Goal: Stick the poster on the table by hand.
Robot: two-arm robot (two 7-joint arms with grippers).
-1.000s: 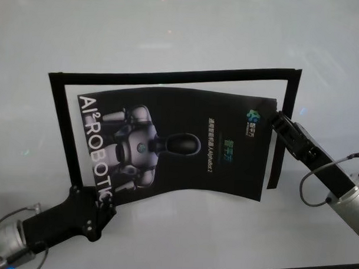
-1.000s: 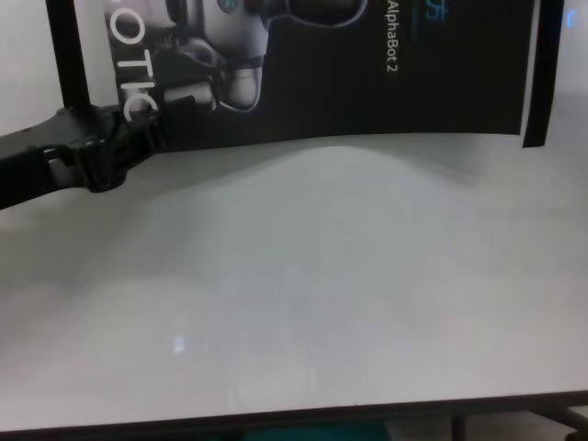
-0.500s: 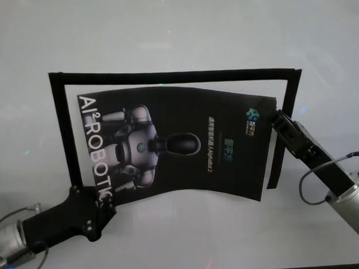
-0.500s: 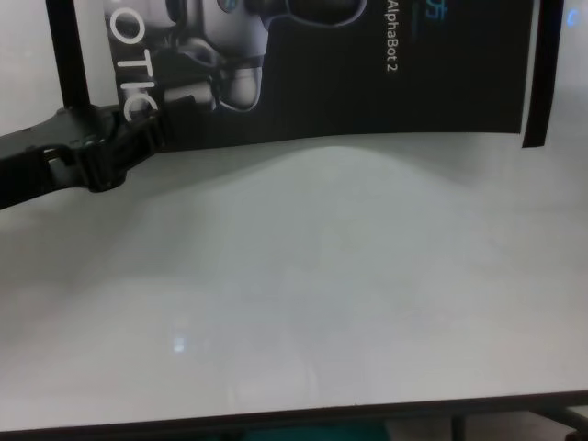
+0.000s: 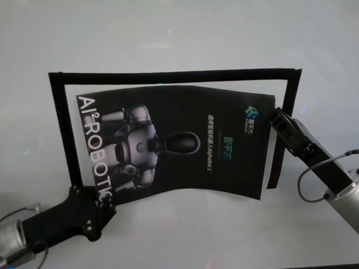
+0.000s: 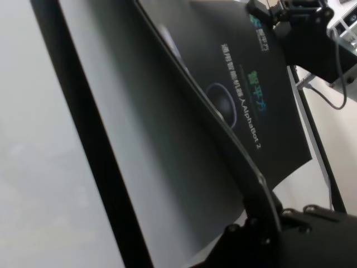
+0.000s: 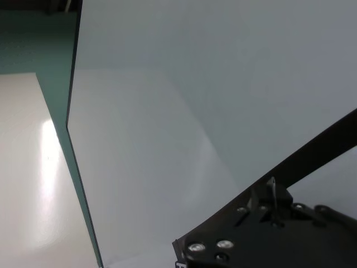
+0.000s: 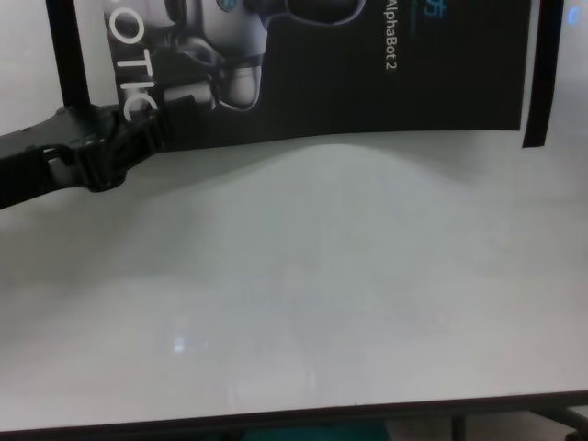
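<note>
- Currently held off the table (image 5: 171,28): poster (image 5: 179,143), black and glossy, robot picture and white lettering upward, bowed in the middle with its near edge arched clear of the surface.
- Position: inside the three-sided frame of narrow black strips (image 5: 175,74), skewed against it; near-left corner just inside the left strip, right edge just inside the right strip.
- Left gripper (image 5: 100,199): at the poster's near-left corner, closed onto the sheet beside the big white letters; clamp visible on the edge in the left wrist view.
- Right gripper (image 5: 274,117): at the poster's far-right corner, touching it beside the small logo; pinched onto the corner by appearance, fingertip detail partly hidden.
- Change against the earlier views: slight only. Right gripper and its corner shifted a little leftward, away from the right strip; sheet marginally less slack. Left gripper unmoved.
- Meaning for the task, as a judgement: alignment stage, poster being drawn taut and squared to the frame; not yet laid down or pressed flat, sticking not begun.
- Next need, as a judgement: lower both corners evenly to remove the bow.
- Risk, as a judgement: crease or trapped bulge if one side lands first.
- Containers: none in view; nothing held in anything.
</note>
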